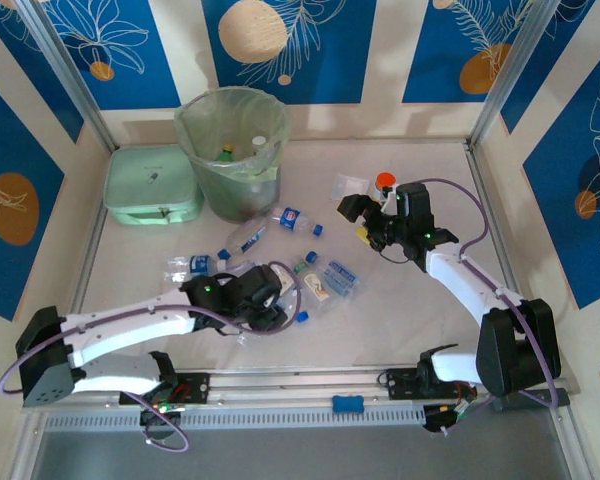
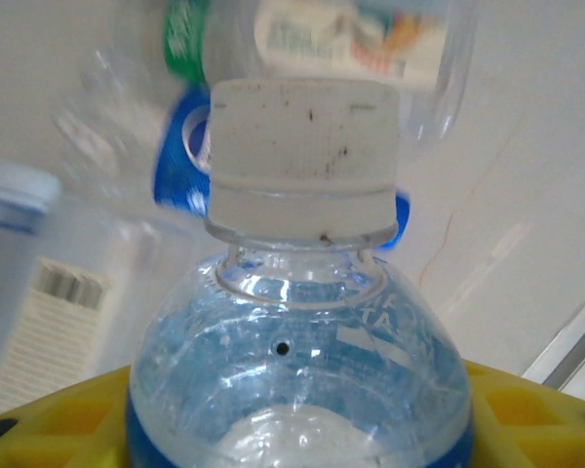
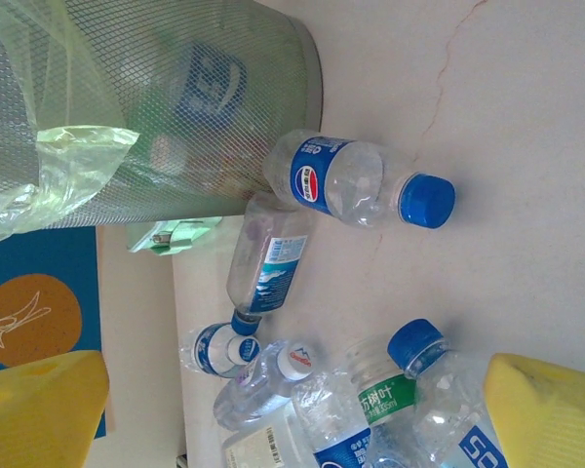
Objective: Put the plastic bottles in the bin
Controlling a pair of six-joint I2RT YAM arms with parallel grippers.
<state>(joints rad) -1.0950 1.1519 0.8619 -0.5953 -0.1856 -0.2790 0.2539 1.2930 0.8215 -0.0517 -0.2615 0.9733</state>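
A cluster of plastic bottles (image 1: pixel 320 280) lies mid-table, and two more (image 1: pixel 293 218) lie beside the bin (image 1: pixel 195 115), which has bottles inside its pale green liner. My left gripper (image 1: pixel 268 300) sits at the cluster's near side, shut on a clear bottle (image 2: pixel 302 361) with a blue label and a white cap (image 2: pixel 302 161); yellow pads (image 2: pixel 58 419) flank its body. My right gripper (image 1: pixel 365 215) hovers right of the cluster, open, with its yellow fingers (image 3: pixel 541 409) wide apart and nothing between them. Below it lie a blue-capped bottle (image 3: pixel 351 180) and a green-labelled one (image 3: pixel 385 400), with the bin's mesh wall (image 3: pixel 175 97) beyond.
A mint green box (image 1: pixel 152 185) stands left of the bin. An orange-capped jar (image 1: pixel 384 182) and a clear flat container (image 1: pixel 348 185) sit just behind the right gripper. Frame posts mark the table's back corners, and a rail runs along the near edge.
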